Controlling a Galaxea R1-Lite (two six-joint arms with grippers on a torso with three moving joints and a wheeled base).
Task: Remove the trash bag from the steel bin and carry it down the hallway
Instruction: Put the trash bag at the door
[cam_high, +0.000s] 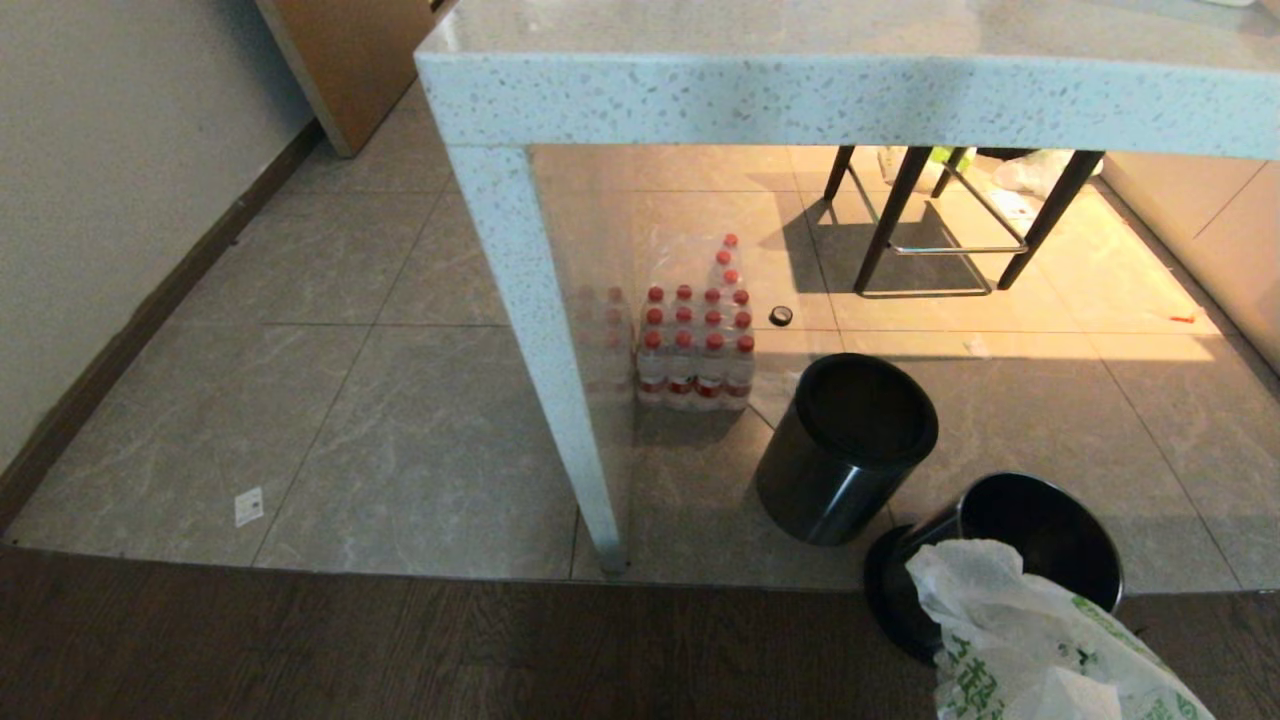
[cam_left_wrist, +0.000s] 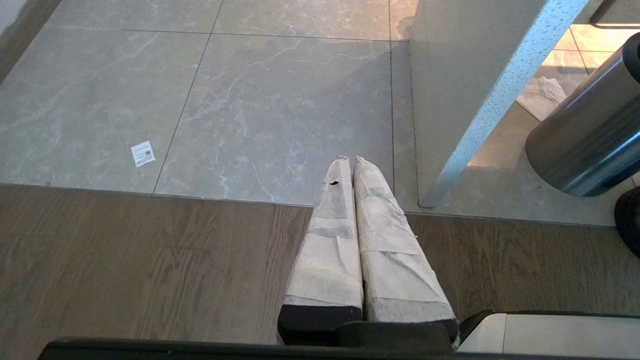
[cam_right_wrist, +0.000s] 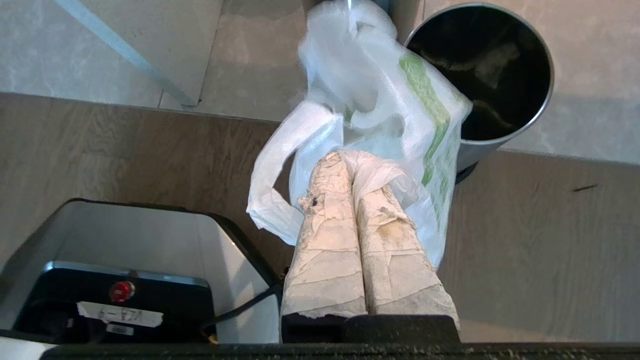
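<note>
- Two floors meet under me: grey marble-look tiles (cam_high: 420, 420) on the far side, dark wood planks (cam_high: 400, 650) on the near side.
- A speckled white table (cam_high: 800, 90) spans the far part of the scene, one leg coming down on the tiles close to the plank edge.
- Right of that leg stands a dark, almost black cylinder bin (cam_high: 845, 450); nearer and further right is the steel bin (cam_high: 1040, 540), its mouth open and dark inside.
- The trash bag (cam_right_wrist: 380, 120), white with green print, hangs outside the steel bin, in front of its rim on the near side.
- A wrapped pack of red-capped water bottles (cam_high: 698, 345) sits under the table, left of the dark bin.
- My right gripper (cam_right_wrist: 350, 160) has its jaws pressed together, pinching the trash bag's plastic.
- My left gripper (cam_left_wrist: 350, 161) hangs over the plank edge, left of the table leg, jaws pressed together on nothing.
</note>
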